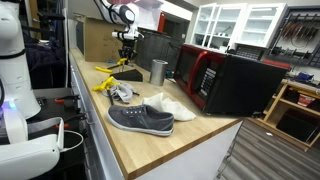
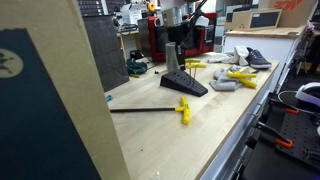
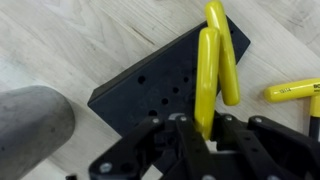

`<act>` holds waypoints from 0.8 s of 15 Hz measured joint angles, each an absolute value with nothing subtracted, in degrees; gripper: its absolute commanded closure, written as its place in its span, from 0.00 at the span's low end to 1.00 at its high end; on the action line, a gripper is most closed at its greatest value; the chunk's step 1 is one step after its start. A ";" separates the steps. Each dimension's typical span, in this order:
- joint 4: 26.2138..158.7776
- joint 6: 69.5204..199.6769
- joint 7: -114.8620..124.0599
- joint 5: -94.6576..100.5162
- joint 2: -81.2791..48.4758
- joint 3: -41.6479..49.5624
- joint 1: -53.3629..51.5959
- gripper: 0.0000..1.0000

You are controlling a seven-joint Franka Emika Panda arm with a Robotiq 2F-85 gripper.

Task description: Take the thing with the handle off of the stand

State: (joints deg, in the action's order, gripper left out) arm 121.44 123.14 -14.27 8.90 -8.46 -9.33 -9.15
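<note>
The stand (image 3: 150, 85) is a black wedge-shaped block with rows of holes, not a yellow rack. It also shows in an exterior view (image 2: 183, 84). Two yellow-handled tools are upright, with their handles above it. My gripper (image 3: 205, 125) is shut on the nearer yellow handle (image 3: 207, 70), with one finger on each side of it. The second yellow handle (image 3: 225, 50) lies just beside it. In both exterior views the gripper (image 1: 125, 55) (image 2: 172, 58) hangs straight down over the stand.
A loose yellow T-handle key (image 2: 184, 110) lies on the wooden table in front of the stand, and another (image 3: 295, 92) lies to its side. More yellow tools (image 2: 240, 75), a steel cup (image 1: 158, 71), a grey shoe (image 1: 140, 118) and a black-and-red microwave (image 1: 235, 80) stand nearby.
</note>
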 measured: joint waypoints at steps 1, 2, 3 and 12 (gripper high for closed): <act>121.43 123.14 -14.27 8.90 -8.37 -9.33 -9.22 0.98; 121.42 123.15 -14.27 8.90 -8.23 -9.33 -9.29 0.98; 121.42 123.15 -14.27 8.90 -8.04 -9.33 -9.35 0.98; 121.42 123.14 -14.27 8.90 -5.51 -9.90 -9.69 0.98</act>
